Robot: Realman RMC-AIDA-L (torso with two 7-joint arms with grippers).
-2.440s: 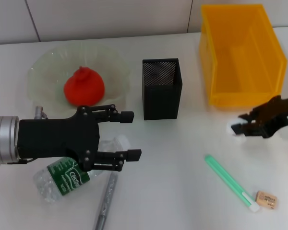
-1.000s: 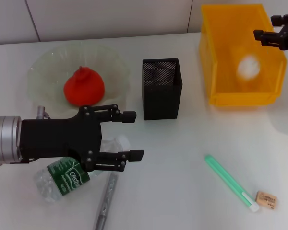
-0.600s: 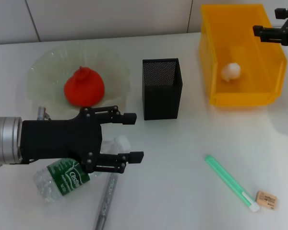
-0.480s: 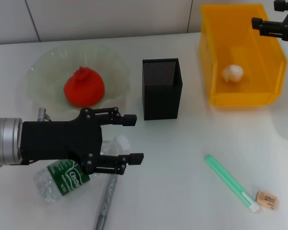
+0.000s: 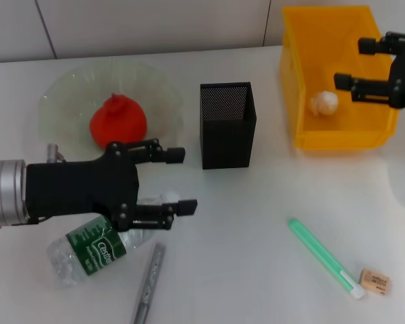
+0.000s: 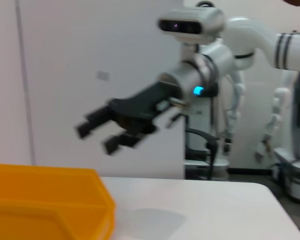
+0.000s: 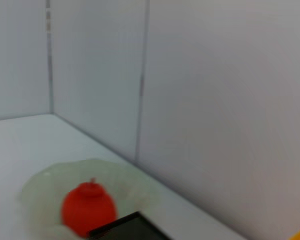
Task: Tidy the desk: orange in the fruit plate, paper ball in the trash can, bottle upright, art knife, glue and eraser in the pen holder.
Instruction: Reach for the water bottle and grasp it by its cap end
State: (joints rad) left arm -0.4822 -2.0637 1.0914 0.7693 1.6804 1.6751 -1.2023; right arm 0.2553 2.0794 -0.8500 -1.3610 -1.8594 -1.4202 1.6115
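Now the left end effector (image 5: 177, 179) hangs wide open just above the bottle (image 5: 94, 246), which lies on its side on the white surface (image 5: 243, 256). It grips nothing. The bottle is clear, thin plastic with a green label, and it looks empty, so it should be very light. It will probably squash if it is squeezed hard, and its round side can roll away. A good place to grab looks like the firm part near the neck or just above the label, with a soft squeeze, then tip it up onto its flat bottom.

The right end effector (image 5: 366, 66) is open too, up over the yellow bin (image 5: 304, 74), and holds nothing. The paper ball (image 5: 324, 102) sits inside that bin. The orange (image 5: 117, 121) already rests in the glass plate (image 5: 61, 91).

Still waiting on the surface are the grey knife (image 5: 148, 282) beside the bottle, the green glue stick (image 5: 322, 256), and the little eraser (image 5: 375, 281) just past its end. These three are small, stiff and light. The thin ones are best pinched across the middle, then dropped into the black mesh holder (image 5: 227, 125).
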